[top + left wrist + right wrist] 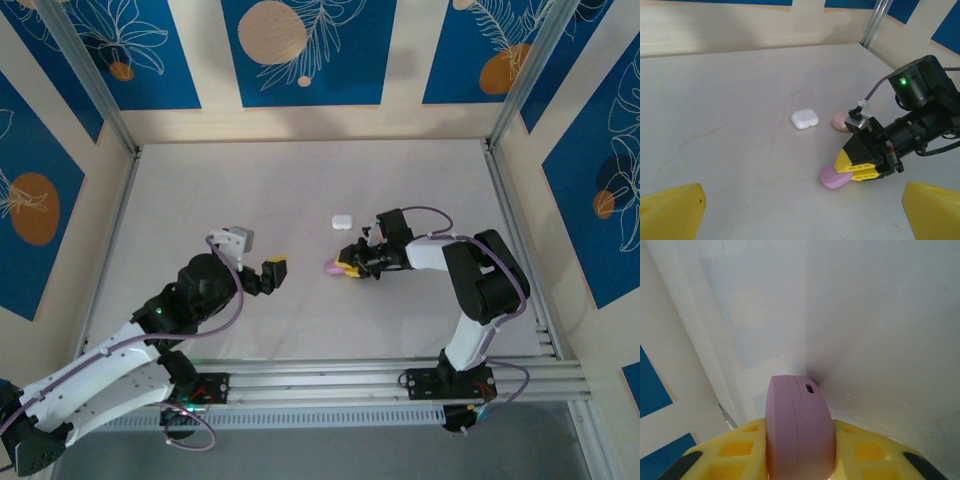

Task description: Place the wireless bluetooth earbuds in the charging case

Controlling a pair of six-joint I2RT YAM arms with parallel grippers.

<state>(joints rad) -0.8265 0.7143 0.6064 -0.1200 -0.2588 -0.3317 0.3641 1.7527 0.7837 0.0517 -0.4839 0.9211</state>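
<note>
Left tool point(802, 218) wide; right tool point(846, 168) grips one lilac case point(831, 178); one white case point(805, 119), one pink case point(839, 121) nearby.

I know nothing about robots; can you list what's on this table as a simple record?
Table: pale, faintly marbled
Left gripper: open, holding nothing
Right gripper: shut on lilac case, down at table level
Lilac case: between yellow fingers
White case: closed, lying free
Pink case: near white case, partly behind right gripper
</note>
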